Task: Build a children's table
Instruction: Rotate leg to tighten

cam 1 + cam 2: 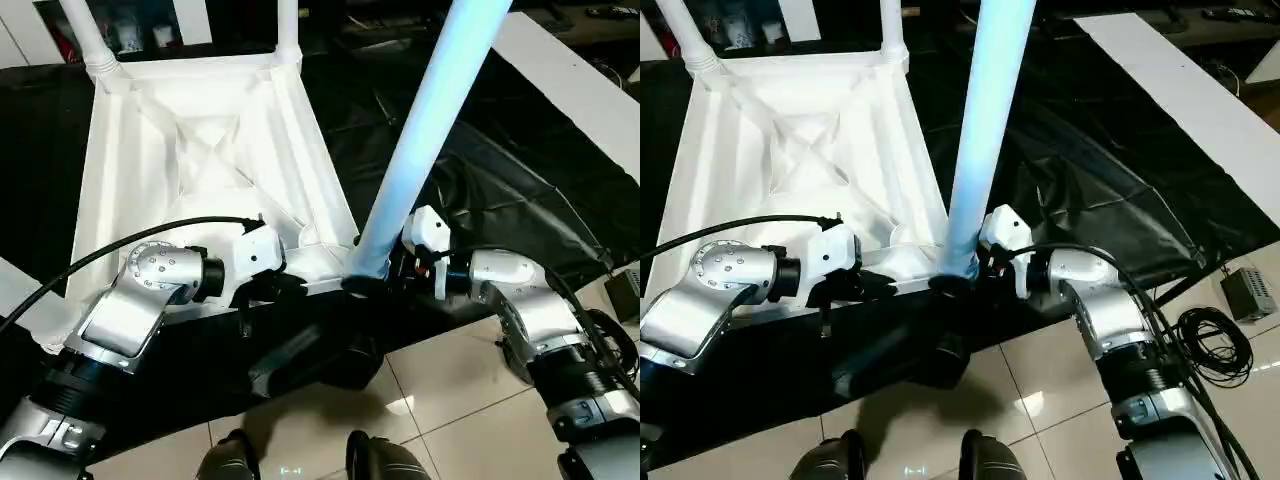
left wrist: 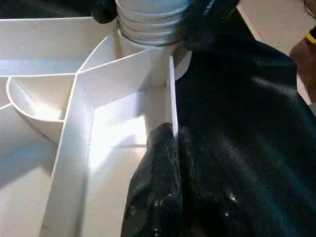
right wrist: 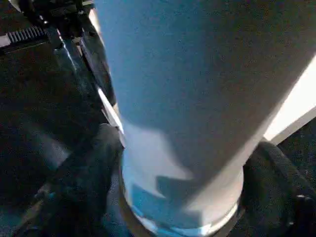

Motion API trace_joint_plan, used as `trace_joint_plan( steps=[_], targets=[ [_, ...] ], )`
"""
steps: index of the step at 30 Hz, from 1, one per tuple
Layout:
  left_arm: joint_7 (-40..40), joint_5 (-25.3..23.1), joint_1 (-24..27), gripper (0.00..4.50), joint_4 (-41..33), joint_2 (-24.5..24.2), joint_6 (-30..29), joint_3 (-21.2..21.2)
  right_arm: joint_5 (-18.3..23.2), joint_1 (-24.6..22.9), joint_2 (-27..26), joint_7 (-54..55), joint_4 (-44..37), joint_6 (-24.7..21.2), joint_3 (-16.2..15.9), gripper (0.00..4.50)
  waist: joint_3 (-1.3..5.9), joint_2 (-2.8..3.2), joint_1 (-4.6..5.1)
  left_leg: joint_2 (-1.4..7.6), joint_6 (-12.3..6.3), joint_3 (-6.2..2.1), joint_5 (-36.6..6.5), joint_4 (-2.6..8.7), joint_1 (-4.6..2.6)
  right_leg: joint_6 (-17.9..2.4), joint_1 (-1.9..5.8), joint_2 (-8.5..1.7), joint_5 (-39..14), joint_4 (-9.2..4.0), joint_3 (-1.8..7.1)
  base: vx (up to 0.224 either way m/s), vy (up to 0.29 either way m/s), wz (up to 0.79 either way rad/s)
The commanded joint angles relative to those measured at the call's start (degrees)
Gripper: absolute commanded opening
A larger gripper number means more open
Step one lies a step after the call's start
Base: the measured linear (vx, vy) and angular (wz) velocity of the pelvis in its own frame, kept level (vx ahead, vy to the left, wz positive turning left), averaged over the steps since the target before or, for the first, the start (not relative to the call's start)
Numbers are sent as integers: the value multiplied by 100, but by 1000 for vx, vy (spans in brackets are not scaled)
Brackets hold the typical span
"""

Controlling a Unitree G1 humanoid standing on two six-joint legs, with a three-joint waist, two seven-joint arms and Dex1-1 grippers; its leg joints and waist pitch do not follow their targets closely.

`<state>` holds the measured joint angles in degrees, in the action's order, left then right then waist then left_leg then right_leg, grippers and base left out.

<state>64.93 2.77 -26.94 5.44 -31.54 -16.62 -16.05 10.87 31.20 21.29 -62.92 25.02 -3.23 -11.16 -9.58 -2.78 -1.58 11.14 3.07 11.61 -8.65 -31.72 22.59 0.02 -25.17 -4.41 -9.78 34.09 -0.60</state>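
The white tabletop (image 1: 200,140) lies underside up on black sheeting, its ribs showing. Two white legs (image 1: 85,30) (image 1: 288,25) stand in its far corner sockets. A third leg (image 1: 420,130) rises from the near right corner socket (image 1: 345,262), leaning up and to the right. My right gripper (image 1: 385,275) is at this leg's base, with a black finger (image 3: 89,173) on either side of the tube (image 3: 187,98). My left gripper (image 1: 290,285) is shut on the tabletop's thin near rim (image 2: 173,94), just left of that socket, and its fingers (image 2: 153,187) pinch the wall.
Black sheeting (image 1: 480,160) covers the work surface and hangs over its near edge. A long white board (image 1: 580,90) lies at the back right. On the tile floor (image 1: 450,400) sit a grey box (image 1: 1248,290) and coiled cables (image 1: 1210,345). My feet (image 1: 230,460) show below.
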Motion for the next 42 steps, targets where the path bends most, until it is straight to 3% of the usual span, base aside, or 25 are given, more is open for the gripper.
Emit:
trace_joint_plan(
  steps=[1, 6, 13, 15, 16, 19, 25, 27, 29, 33, 34, 37, 39, 42],
  targets=[
    [117, 17, 168, 0, 142, 7, -25, -221, -34, 13, 56, -32, 27, 1, 4, 331, 421, -25, 24, 163, -535, -10, -644, 256, -164, -1477, 300, -225, -560, -272, 172, 0, 0, 0],
    [117, -6, 176, 0, 169, 3, -1, -240, -163, 35, 80, -42, 102, 78, -39, 287, 431, -37, 28, 157, -595, -7, -576, 242, -157, -1507, 309, -219, -444, -252, 168, 0, 0, 0],
    [-35, -31, 149, 0, 304, 136, -39, -217, -237, 51, -24, 253, 339, 186, 16, 272, 446, -48, 33, 156, -616, -2, -581, 229, -161, -1521, 309, -222, -505, -253, 168, 0, 0, 0],
    [-435, -81, 60, 0, 492, 440, -254, -178, -213, 69, -407, 1113, 652, 187, 316, 272, 415, -43, 38, 157, -503, -9, -804, 251, -159, -1463, 286, -238, -918, -302, 170, 0, 0, 0],
    [-435, -81, 60, 0, 492, 440, -254, -178, -213, 69, -407, 1113, 652, 187, 316, 272, 396, -63, 63, 155, -367, -23, -1036, 273, -149, -1362, 281, -246, -1360, -348, 174, 0, 0, 0],
    [-912, -215, -66, 0, 782, 825, -438, -209, -174, 52, -906, 2185, 879, 100, 642, 272, 415, -50, 108, 155, -79, -64, -1360, 301, -159, -1114, 270, -263, -2049, -396, 172, 0, 0, 0],
    [-2096, -539, -478, 0, 1435, 1643, -838, -156, -482, 218, -1735, 4279, 1310, 205, 908, 272, 397, -18, 153, 131, 108, -77, -1775, 330, -176, -877, 191, -240, -2439, -463, 174, 0, 0, 0],
    [-2411, -635, -603, 0, 1641, 1828, -871, -144, -538, 335, -1957, 4766, 1480, 284, 956, 272, 391, 6, 147, 122, 124, -94, -1922, 334, -188, -784, 173, -238, -2548, -479, 171, 0, 0, 0],
    [-2660, -771, -706, 0, 1842, 1949, -847, -143, -700, 461, -2140, 5079, 1647, 404, 911, 272, 401, -8, 153, 113, 91, -87, -1952, 331, -182, -715, 163, -229, -2481, -490, 173, 0, 0, 0],
    [-2568, -872, -762, 0, 1932, 1858, -717, -190, -497, 511, -2360, 4473, 1593, 691, 857, 272, 404, -6, 136, 113, -46, -81, -1870, 336, -145, -724, 185, -213, -2099, -466, 169, 0, 0, 0],
    [-2498, -861, -751, 0, 1904, 1808, -702, -192, -373, 476, -2401, 4214, 1469, 806, 871, 328, 410, -11, 135, 115, -86, -83, -1851, 338, -132, -753, 201, -220, -2020, -457, 169, 0, 0, 0],
    [-2385, -862, -727, 0, 1848, 1684, -661, -190, -299, 426, -2371, 3975, 1299, 871, 846, 351, 420, 18, 136, 122, -163, -84, -1726, 338, -110, -870, 226, -218, -1765, -432, 162, 0, 0, 0],
    [-2277, -840, -702, 0, 1797, 1605, -663, -151, -298, 380, -2257, 3802, 1147, 900, 805, 369, 425, 5, 155, 117, -168, -84, -1654, 339, -87, -925, 253, -217, -1701, -424, 157, 0, 0, 0],
    [-2086, -824, -660, 0, 1700, 1483, -606, -142, -212, 294, -2023, 3480, 830, 851, 732, 396, 417, -18, 166, 127, -183, -71, -1642, 328, -119, -965, 232, -220, -1754, -446, 161, 0, 0, 0]
  ],
)
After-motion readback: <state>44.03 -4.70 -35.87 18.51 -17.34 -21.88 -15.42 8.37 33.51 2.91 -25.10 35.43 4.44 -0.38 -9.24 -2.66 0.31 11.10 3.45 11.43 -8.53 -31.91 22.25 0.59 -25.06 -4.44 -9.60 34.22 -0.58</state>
